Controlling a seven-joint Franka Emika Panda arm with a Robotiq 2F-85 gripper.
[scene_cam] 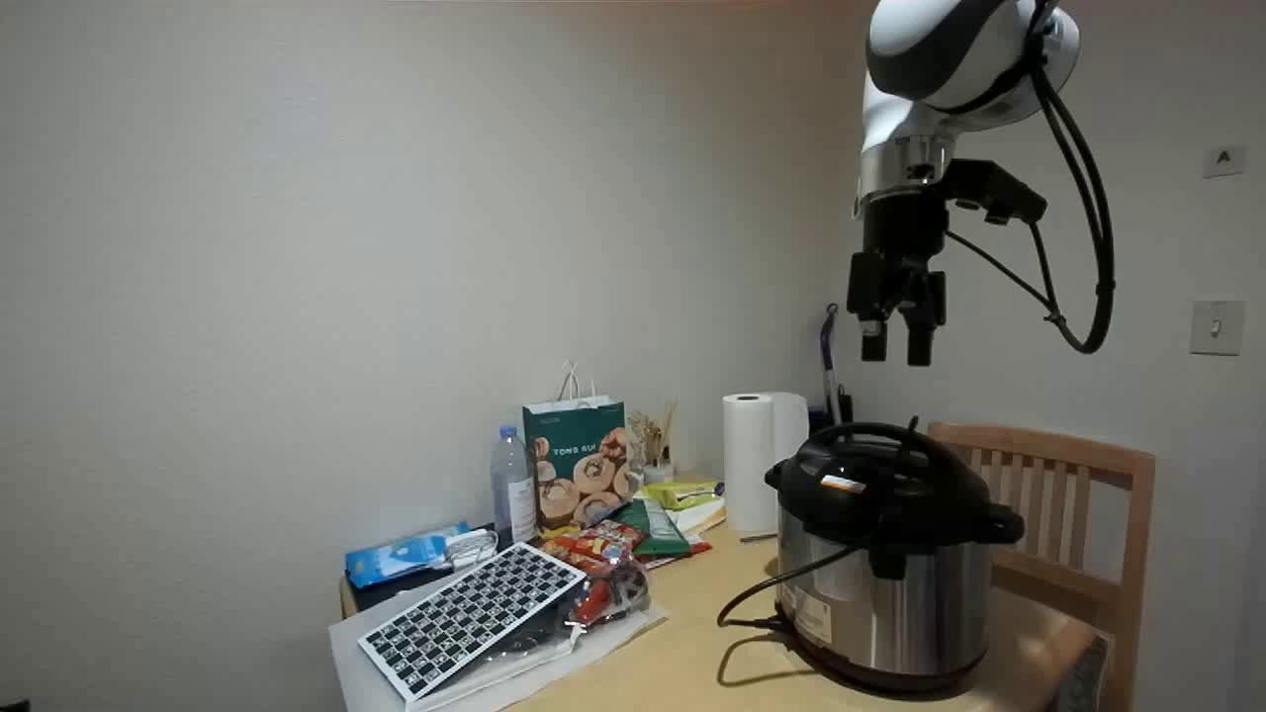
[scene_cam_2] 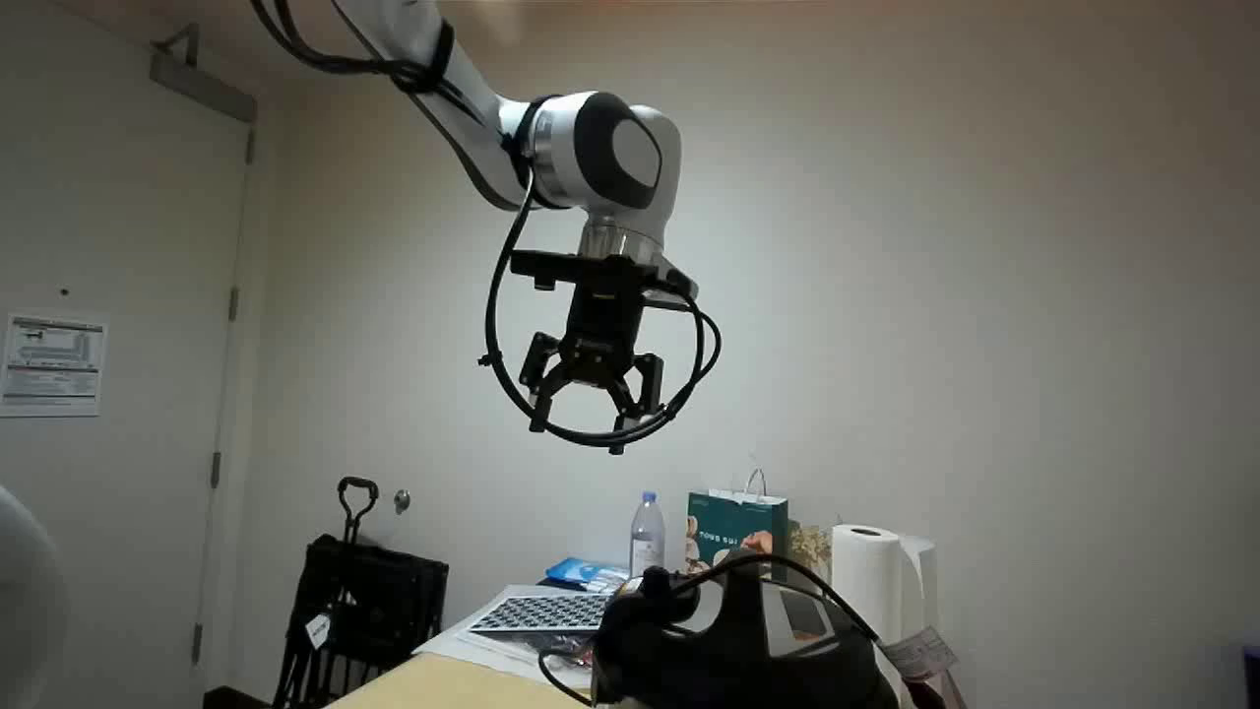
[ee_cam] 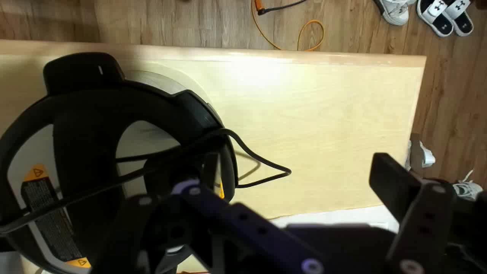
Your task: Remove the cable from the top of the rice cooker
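Observation:
The rice cooker (scene_cam: 925,603) stands on the table, with a steel body and black domed lid; its lid also shows in an exterior view (scene_cam_2: 709,655) and in the wrist view (ee_cam: 87,110). The black cable (ee_cam: 262,160) lies across the lid and loops out past its side over the table. The cable also shows in both exterior views (scene_cam: 791,575) (scene_cam_2: 827,588). Its plug end cannot be made out. My gripper (scene_cam: 896,348) is open and empty, pointing down above the cooker, clear of lid and cable. It also shows in the exterior view (scene_cam_2: 579,434) and wrist view (ee_cam: 298,169).
A paper-towel roll (scene_cam: 749,465) stands close behind the cooker. A green paper bag (scene_cam: 574,460), a bottle (scene_cam: 514,489), snack packets (scene_cam: 603,544) and a checkered board (scene_cam: 473,618) are on the table (scene_cam: 613,682). A wooden chair (scene_cam: 1048,450) stands beside it.

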